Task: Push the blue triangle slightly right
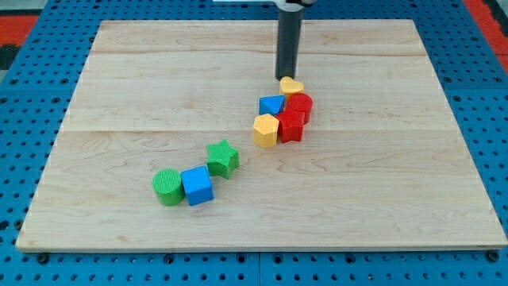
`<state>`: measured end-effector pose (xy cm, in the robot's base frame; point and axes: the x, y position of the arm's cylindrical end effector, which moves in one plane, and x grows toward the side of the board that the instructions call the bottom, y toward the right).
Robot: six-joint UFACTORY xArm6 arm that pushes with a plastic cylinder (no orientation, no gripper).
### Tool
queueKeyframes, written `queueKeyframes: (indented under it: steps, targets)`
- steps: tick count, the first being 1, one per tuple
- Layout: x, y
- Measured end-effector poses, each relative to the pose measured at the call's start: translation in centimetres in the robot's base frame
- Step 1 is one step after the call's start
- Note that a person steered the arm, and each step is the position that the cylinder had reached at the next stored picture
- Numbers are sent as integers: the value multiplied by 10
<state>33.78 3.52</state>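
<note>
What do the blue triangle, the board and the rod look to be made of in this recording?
Blue triangle: probably plastic, matte; fine ridges like those on the green star hint at 3D printing. Board: pale wood, smooth, with visible grain and plank seams. Rod, ending at my tip just above the yellow heart: dark, dull sheen, metal or plastic, unclear.

This looks like a robotics lab bench, not a home or shop. A pale wooden board (159,95) of glued planks lies flat on a blue perforated base (32,103), its holes in a regular grid like a fixture plate for bolting down equipment. A strip of red surface (484,12) shows at the view's top right corner. A dark rod (288,44) hangs straight down over the board, a machine part rather than a hand tool. Small ridged plastic blocks (223,157) in bright colours, seemingly 3D-printed, sit like test pieces.
</note>
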Motion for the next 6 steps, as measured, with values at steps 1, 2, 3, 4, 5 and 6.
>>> queueKeyframes:
  steps: [1, 2, 3, 4, 5, 6]
  targets:
    - [17, -6]
    - [28, -7]
    - [12, -45]
    - [36, -51]
    - [54, -49]
    - [64, -27]
